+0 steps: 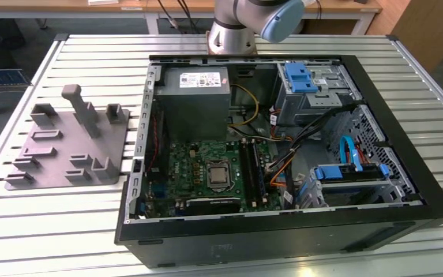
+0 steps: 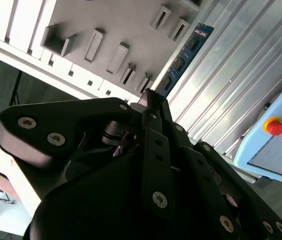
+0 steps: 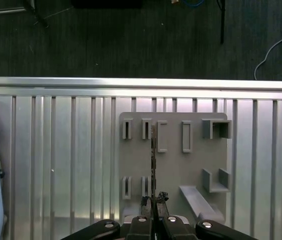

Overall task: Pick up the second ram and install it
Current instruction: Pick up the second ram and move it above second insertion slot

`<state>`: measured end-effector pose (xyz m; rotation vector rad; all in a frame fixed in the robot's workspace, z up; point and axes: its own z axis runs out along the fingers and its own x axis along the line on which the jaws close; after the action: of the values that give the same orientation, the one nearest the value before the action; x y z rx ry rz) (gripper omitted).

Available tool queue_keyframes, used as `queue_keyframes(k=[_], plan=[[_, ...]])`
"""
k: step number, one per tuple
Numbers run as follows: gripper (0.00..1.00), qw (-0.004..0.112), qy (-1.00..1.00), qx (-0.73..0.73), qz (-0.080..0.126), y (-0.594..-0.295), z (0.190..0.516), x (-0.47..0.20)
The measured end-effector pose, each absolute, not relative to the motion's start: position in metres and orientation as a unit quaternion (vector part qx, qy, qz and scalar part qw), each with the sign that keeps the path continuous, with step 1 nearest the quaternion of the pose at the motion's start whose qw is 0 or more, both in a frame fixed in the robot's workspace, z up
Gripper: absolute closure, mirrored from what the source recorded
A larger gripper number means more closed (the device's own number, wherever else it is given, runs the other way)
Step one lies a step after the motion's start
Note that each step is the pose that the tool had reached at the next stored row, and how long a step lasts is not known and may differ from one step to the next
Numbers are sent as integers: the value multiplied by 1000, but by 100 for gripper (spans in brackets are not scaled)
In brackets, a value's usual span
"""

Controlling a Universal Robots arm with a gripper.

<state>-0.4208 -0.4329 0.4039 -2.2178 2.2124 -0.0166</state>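
Over the grey plastic fixture (image 3: 173, 167), the thin blue-green ram strip (image 2: 180, 61), clamped in the end effector (image 3: 153, 201), should be kept straight.

Arm (image 1: 241, 23): rises from 12 o'clock in the exterior view.
Gripper (image 3: 153, 201): points down, fingers (image 2: 155, 145) pinched on the second ram (image 2: 185, 52).

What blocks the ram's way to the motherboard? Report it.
Nothing visible. The claw grips the thin blue-green ram strip; the long slots on the green motherboard lie uncovered in the open black computer case.
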Motion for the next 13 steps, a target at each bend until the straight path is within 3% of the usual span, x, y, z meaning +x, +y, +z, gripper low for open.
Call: queue_keyframes(k=[13], plan=[[86,4,706,-708,-5,-433,421,-421]])
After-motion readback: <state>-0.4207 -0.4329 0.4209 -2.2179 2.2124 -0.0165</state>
